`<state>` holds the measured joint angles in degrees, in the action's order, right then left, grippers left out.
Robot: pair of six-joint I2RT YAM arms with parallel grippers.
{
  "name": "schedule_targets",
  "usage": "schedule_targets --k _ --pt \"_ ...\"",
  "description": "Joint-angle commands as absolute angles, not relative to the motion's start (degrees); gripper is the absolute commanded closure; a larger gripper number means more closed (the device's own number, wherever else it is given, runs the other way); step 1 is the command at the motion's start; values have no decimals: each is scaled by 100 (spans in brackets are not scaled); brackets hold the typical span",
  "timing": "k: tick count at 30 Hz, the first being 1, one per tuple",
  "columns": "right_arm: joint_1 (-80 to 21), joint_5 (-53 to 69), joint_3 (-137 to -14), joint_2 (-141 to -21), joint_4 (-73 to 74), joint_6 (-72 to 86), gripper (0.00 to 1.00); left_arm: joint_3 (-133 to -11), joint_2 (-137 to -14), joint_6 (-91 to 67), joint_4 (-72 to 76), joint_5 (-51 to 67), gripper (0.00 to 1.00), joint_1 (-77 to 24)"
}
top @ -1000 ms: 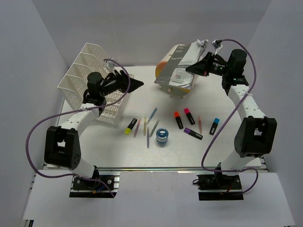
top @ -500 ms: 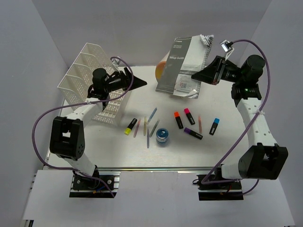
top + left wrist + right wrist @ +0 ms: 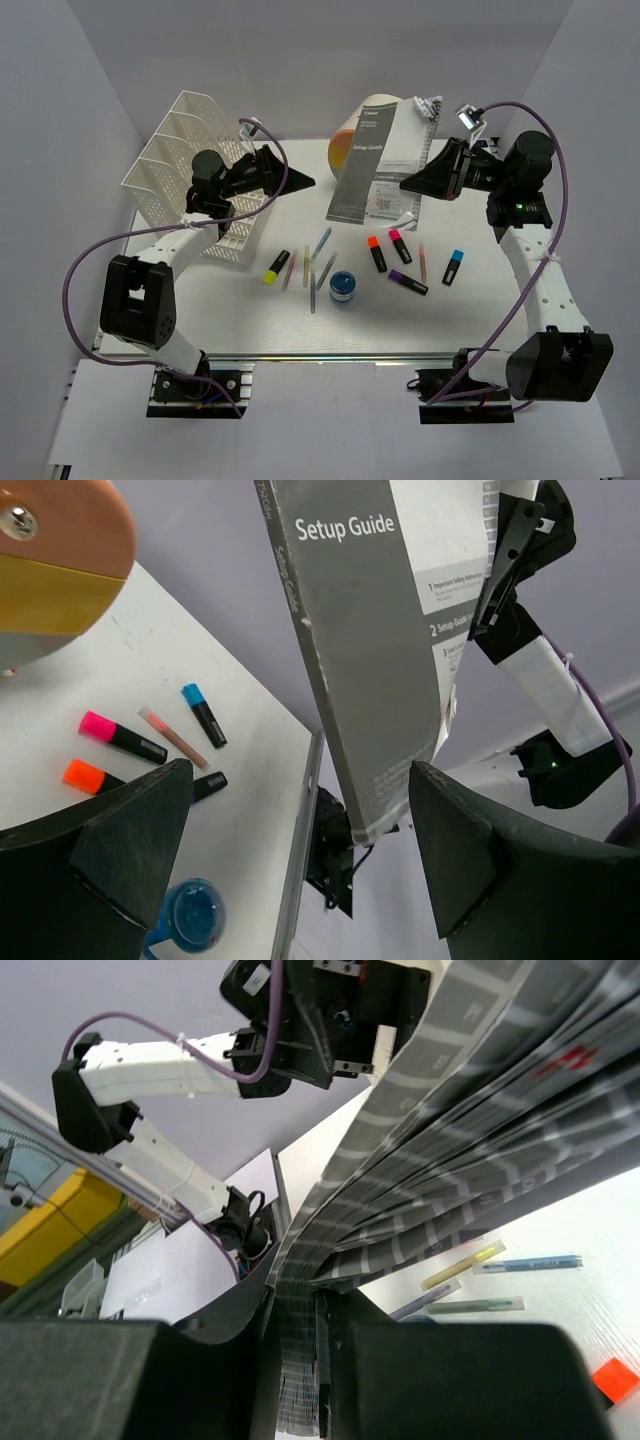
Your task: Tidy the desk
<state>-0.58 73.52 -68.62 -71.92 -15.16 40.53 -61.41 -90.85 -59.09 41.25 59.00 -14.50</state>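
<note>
Desk (image 3: 250, 320) lies flat beneath both arms; right gripper (image 3: 410, 184) pinches the Setup Guide booklet (image 3: 375, 165), now lifted higher and more upright than a second ago; left gripper (image 3: 303, 181), left of the booklet, gapes empty

I'm looking at my left arm (image 3: 168, 247) and right arm (image 3: 540, 278): white links, blocky black joints. Purple cables (image 3: 67, 290) are looping off both. Black wedge-shaped left tool (image 3: 298, 181) and right tool (image 3: 408, 184) are capping them.
</note>
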Motion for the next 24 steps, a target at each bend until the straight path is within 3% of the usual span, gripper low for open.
schedule_targets --k 1,14,22,24 --pt "-228 7374 -6987 -6829 -1618 3630 100 -6187 -8885 -6003 4176 6091 2 -1573" --pt "-808 7277 -6733 -6785 -1029 2910 100 -6767 -9272 -6222 4165 6126 3 -2135" --pt "-949 7180 -6926 -6952 148 1566 100 -6522 -9237 -6346 4324 6293 22 -2303" --pt "-1002 7172 -6873 -6978 350 1451 100 -6443 -9229 -6389 4447 6293 33 -2355"
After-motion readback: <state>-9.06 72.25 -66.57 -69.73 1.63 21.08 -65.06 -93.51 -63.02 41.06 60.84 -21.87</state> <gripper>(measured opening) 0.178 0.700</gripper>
